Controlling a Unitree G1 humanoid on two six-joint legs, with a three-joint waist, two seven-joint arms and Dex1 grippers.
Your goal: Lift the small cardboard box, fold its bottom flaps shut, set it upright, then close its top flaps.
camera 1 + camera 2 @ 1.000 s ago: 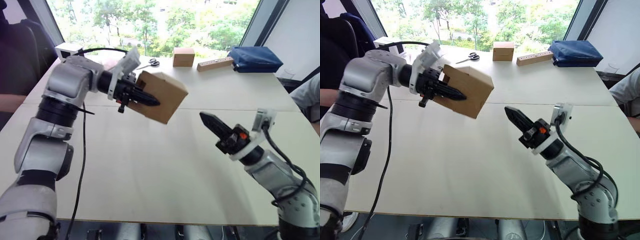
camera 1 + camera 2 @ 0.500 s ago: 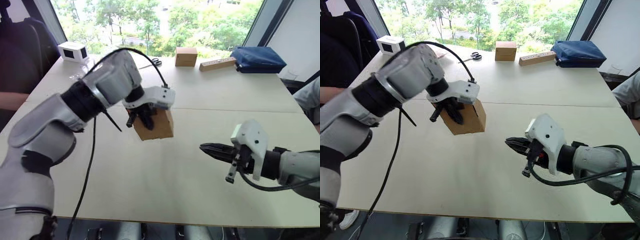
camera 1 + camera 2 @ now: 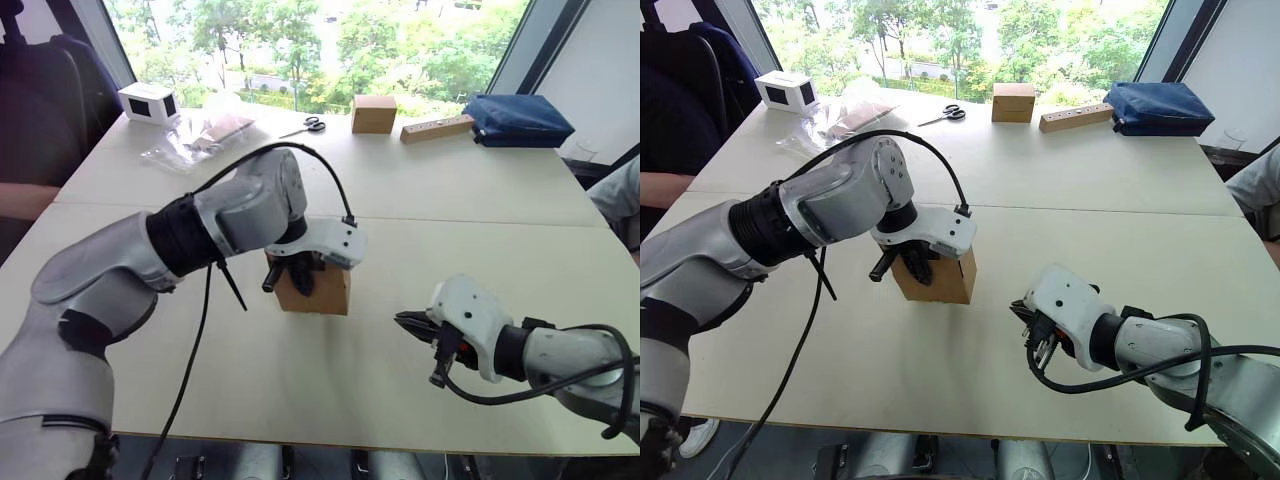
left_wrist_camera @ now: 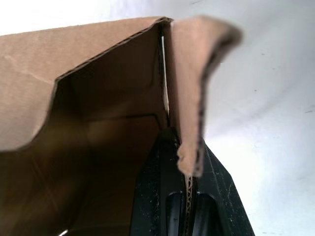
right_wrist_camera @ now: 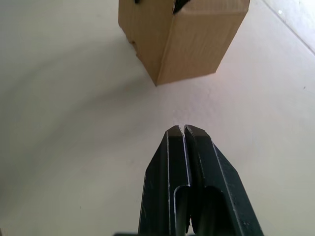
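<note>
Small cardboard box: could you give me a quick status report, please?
Left gripper shut on a wall of the small cardboard box, upright on the table. Right gripper shut, empty, short of it. Nothing between them.

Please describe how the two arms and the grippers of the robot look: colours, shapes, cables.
Both arms have silver-grey rounded shells with black joint sections. The left arm carries a thin black cable looping over it. The left gripper and right gripper each have two black tapering fingers behind a white wrist housing. A black cable curls around the right arm.
</note>
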